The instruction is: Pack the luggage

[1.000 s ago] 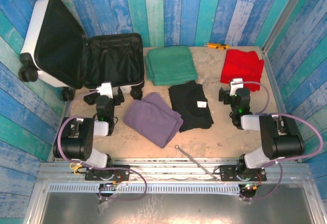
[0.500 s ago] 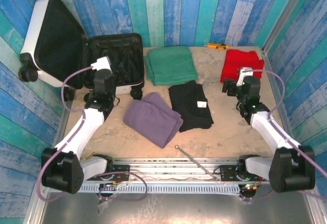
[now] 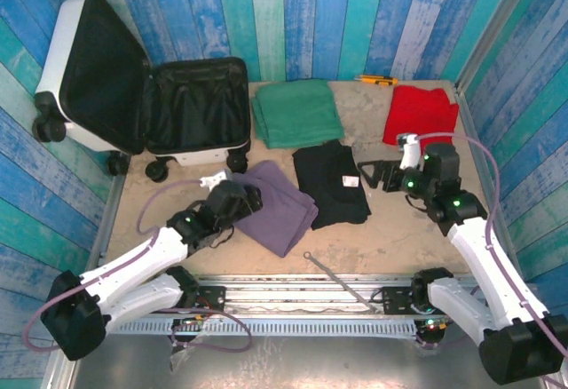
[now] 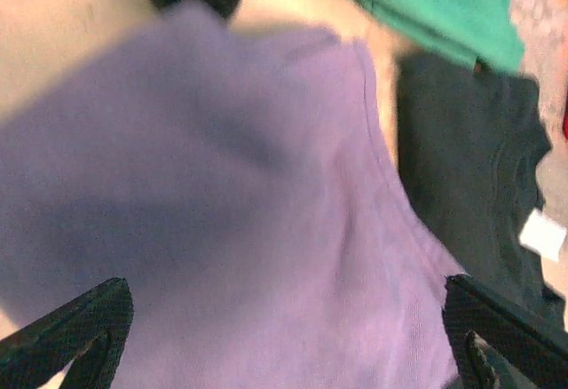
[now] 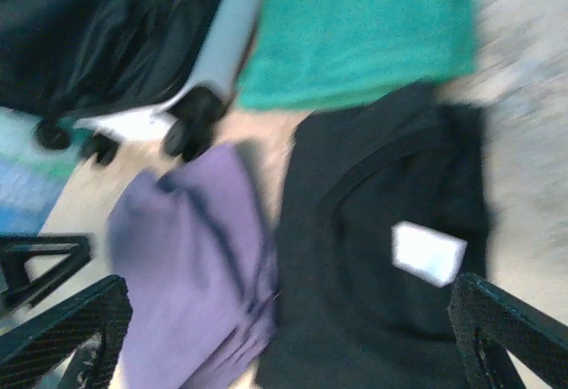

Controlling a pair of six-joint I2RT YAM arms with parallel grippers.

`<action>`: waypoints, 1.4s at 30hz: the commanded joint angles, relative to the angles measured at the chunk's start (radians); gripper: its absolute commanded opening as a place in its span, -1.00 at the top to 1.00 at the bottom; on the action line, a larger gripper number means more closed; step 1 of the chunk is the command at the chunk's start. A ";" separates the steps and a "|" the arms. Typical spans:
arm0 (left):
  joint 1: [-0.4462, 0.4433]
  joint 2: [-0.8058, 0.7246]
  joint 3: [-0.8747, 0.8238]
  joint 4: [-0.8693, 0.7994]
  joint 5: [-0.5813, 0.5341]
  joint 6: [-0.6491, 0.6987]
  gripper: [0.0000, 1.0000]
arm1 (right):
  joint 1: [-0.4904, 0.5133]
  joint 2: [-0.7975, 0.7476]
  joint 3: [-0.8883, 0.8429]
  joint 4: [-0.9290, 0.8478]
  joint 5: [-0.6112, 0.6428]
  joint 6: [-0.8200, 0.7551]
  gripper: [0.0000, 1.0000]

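Far left of the black shirt (image 3: 330, 180) and farther back: the suitcase (image 3: 177, 109), lying open, white lid tilted up toward the plank wall (image 3: 266, 16), black lining bare, wheels toward the near side. Just left of the shirt, touching its edge: a folded purple cloth (image 3: 271, 204). Over that cloth's left part, the left claw (image 3: 256, 196), fingers spread wide, gripping nothing; cannot tell whether touching the fabric. Just right of the shirt, level with its white tag (image 3: 351, 178): the right claw (image 3: 371, 176), also wide open and empty, pointing at the shirt's right edge over bare table (image 3: 390, 229). Just behind the shirt, close to its far edge, a folded green cloth (image 3: 295, 112). Behind and to the right, well apart, a red cloth (image 3: 421, 114) close to the right rail. Open tabletop in front of the shirt and to its right, broken only by a thin metal rod (image 3: 333, 275) lying slantwise near the front edge. Between suitcase and purple cloth, no free strip of tabletop at the suitcase's near right wheel. Both wrist views blurred.
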 commanded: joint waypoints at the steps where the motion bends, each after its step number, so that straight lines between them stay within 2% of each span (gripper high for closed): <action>1: -0.093 -0.054 -0.001 -0.085 -0.079 -0.211 -0.88 | 0.110 -0.011 0.019 -0.133 -0.062 0.079 -1.00; 5: -0.144 -0.094 -0.026 -0.103 -0.082 -0.278 -0.89 | 0.243 -0.023 -0.026 -0.171 -0.042 0.176 -1.00; 10: -0.146 -0.137 -0.080 -0.114 -0.068 -0.291 -0.97 | 0.444 -0.055 -0.161 -0.045 0.039 0.358 -0.97; 15: -0.146 -0.185 -0.092 -0.252 -0.112 -0.316 -0.93 | 0.612 -0.025 -0.249 0.091 0.146 0.503 -0.93; 20: -0.146 -0.262 -0.138 -0.284 -0.137 -0.324 -0.89 | 0.673 0.069 -0.315 0.270 0.165 0.596 -0.89; 28: -0.146 -0.346 -0.291 -0.122 -0.040 -0.404 -0.89 | 0.747 0.304 -0.263 0.398 0.176 0.599 -0.83; 31: -0.146 -0.372 -0.351 -0.032 -0.009 -0.458 -0.89 | 0.787 0.376 -0.164 0.294 0.220 0.526 -0.78; 33: -0.146 -0.387 -0.383 0.012 0.004 -0.493 -0.88 | 0.820 0.420 -0.054 0.151 0.281 0.436 -0.78; 37: -0.146 -0.416 -0.394 0.011 -0.001 -0.524 -0.88 | 0.841 0.486 0.137 -0.079 0.371 0.274 -0.77; 40: -0.146 -0.446 -0.396 0.004 -0.011 -0.537 -0.88 | 0.839 0.537 0.261 -0.172 0.432 0.170 -0.70; 42: -0.146 -0.476 -0.396 -0.003 -0.022 -0.546 -0.88 | 0.829 0.590 0.348 -0.224 0.462 0.118 -0.58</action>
